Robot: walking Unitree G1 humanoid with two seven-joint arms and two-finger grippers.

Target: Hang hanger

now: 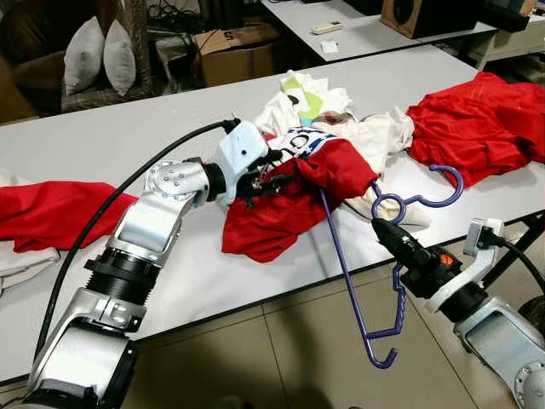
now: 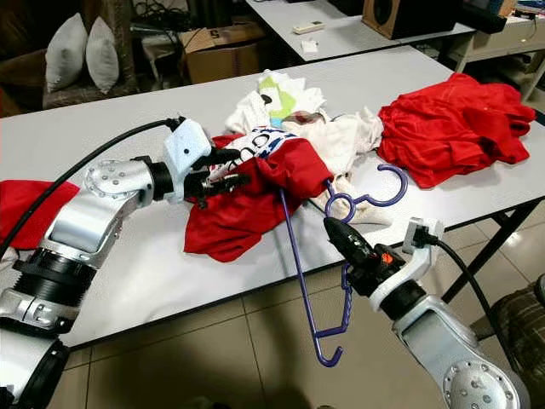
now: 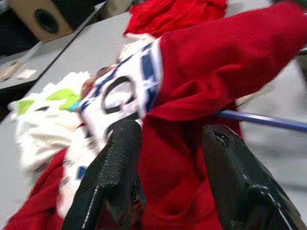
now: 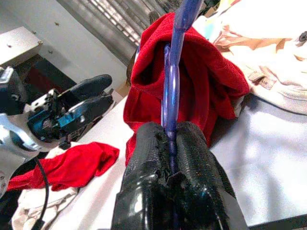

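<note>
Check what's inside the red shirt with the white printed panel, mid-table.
One arm of the purple plastic hanger runs up into the red shirt with the white printed panel; its far end is covered by fabric. The right gripper clamps the hanger's neck; the left gripper is at the shirt.
</note>
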